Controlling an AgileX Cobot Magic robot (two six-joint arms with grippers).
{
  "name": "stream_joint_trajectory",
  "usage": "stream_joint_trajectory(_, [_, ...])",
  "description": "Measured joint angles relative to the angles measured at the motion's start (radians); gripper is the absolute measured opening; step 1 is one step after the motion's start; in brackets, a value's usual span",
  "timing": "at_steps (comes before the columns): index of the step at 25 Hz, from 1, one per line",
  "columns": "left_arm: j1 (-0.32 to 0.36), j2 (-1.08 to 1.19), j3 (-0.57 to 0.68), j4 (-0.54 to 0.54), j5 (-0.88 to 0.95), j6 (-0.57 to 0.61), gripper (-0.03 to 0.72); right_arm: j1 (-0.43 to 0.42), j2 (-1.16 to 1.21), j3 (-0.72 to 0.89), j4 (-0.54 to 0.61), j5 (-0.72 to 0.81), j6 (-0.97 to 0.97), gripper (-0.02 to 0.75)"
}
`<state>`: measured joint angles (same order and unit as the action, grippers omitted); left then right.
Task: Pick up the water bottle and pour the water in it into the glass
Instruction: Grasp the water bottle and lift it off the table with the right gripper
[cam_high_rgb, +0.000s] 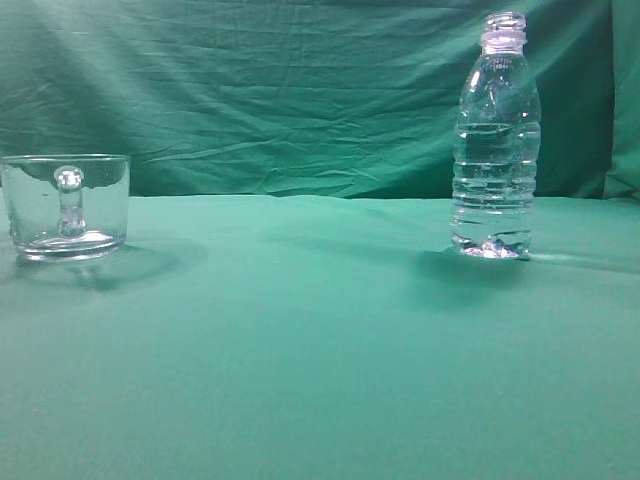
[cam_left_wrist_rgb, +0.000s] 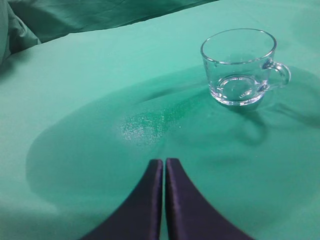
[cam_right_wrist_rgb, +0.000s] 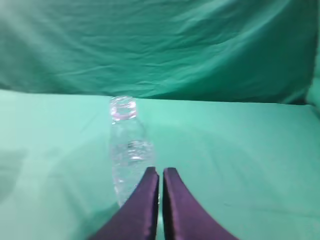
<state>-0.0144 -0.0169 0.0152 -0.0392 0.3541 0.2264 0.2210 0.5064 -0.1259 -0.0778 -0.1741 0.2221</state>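
The water bottle (cam_high_rgb: 496, 140) stands upright and uncapped at the right of the table, about three-quarters full of clear water (cam_high_rgb: 492, 185). It also shows in the right wrist view (cam_right_wrist_rgb: 127, 150), just ahead and left of my right gripper (cam_right_wrist_rgb: 161, 171), which is shut and empty. The glass (cam_high_rgb: 66, 206) stands at the far left, empty, handle towards the exterior camera. In the left wrist view the glass (cam_left_wrist_rgb: 240, 65) sits ahead and to the right of my left gripper (cam_left_wrist_rgb: 164, 162), which is shut and empty. Neither gripper shows in the exterior view.
A green cloth (cam_high_rgb: 320, 350) covers the table and hangs as a wrinkled backdrop (cam_high_rgb: 280, 90) behind it. A broad stretch of cloth lies between glass and bottle.
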Motion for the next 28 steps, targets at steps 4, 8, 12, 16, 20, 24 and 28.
stream_joint_trajectory(4, [0.0,0.0,0.0,0.0,0.0,0.0,0.0,0.088,0.156,-0.002,-0.054,-0.125,-0.004,0.0])
stream_joint_trajectory(8, [0.0,0.0,0.0,0.0,0.0,0.0,0.0,0.096,0.351,-0.006,-0.063,-0.31,-0.013,0.0])
stream_joint_trajectory(12, [0.0,0.0,0.0,0.0,0.0,0.0,0.0,0.099,0.547,-0.044,-0.067,-0.445,-0.017,0.05])
stream_joint_trajectory(16, [0.0,0.0,0.0,0.0,0.0,0.0,0.0,0.1,0.715,-0.1,-0.071,-0.534,-0.019,0.328])
stream_joint_trajectory(20, [0.0,0.0,0.0,0.0,0.0,0.0,0.0,0.1,0.842,-0.162,-0.071,-0.564,-0.019,0.619])
stream_joint_trajectory(24, [0.0,0.0,0.0,0.0,0.0,0.0,0.0,0.1,0.933,-0.215,-0.081,-0.566,-0.019,0.683])
stream_joint_trajectory(28, [0.0,0.0,0.0,0.0,0.0,0.0,0.0,0.1,1.026,-0.262,-0.088,-0.588,-0.019,0.668])
